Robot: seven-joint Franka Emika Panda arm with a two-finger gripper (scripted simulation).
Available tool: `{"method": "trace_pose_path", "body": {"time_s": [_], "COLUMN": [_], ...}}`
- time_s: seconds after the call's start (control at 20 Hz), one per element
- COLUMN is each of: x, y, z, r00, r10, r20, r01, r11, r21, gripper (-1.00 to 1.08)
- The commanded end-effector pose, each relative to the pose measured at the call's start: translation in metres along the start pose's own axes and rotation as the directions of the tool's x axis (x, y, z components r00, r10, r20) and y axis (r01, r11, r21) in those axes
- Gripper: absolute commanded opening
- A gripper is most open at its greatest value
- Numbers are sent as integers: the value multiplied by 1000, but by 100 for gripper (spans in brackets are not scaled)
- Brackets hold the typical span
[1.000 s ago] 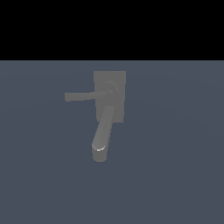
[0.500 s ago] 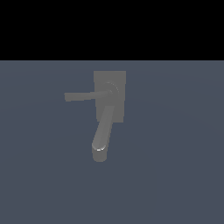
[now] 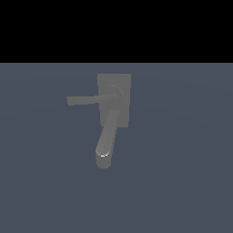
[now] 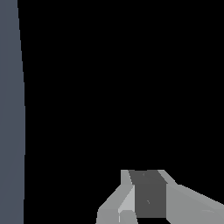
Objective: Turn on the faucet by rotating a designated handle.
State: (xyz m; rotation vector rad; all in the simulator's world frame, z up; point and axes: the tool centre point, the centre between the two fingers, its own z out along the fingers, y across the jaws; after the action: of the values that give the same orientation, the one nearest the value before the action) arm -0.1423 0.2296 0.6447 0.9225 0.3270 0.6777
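Note:
The matte grey faucet (image 3: 113, 109) shows in the exterior view. It has a flat rectangular base plate (image 3: 124, 83), a round hub (image 3: 116, 94) and a thick rounded spout (image 3: 108, 134) with a shiny tip. The handle (image 3: 86, 99) is a thin straight bar pointing from the hub toward the exterior view's left. My gripper (image 4: 148, 194) shows only in the wrist view, as light grey fingers (image 4: 126, 199) around a dark grey face, against black. The faucet is not in the wrist view, and no arm shows in the exterior view.
A flat blue-grey floor (image 3: 182, 182) lies around the faucet, with black above it. A strip of the same floor (image 4: 9, 109) runs along one edge of the wrist view.

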Motion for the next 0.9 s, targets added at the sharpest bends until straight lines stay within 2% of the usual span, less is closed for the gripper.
{"method": "trace_pose_path", "body": {"time_s": [0.0, 0.25, 0.45, 0.65, 0.85], "x": [23, 65, 93, 114, 126], "y": [-15, -57, -103, -158, -220], "z": [-14, -43, -66, -87, -107], "r00": [996, 959, 899, 812, 697], "r10": [-67, -217, -347, -476, -595], "r20": [-65, -182, -265, -338, -400], "r01": [63, 187, 284, 378, 466], "r11": [996, 967, 926, 870, 800], "r21": [-61, -171, -248, -317, -377], "gripper": [-100, -100, -100, -100, -100]}}
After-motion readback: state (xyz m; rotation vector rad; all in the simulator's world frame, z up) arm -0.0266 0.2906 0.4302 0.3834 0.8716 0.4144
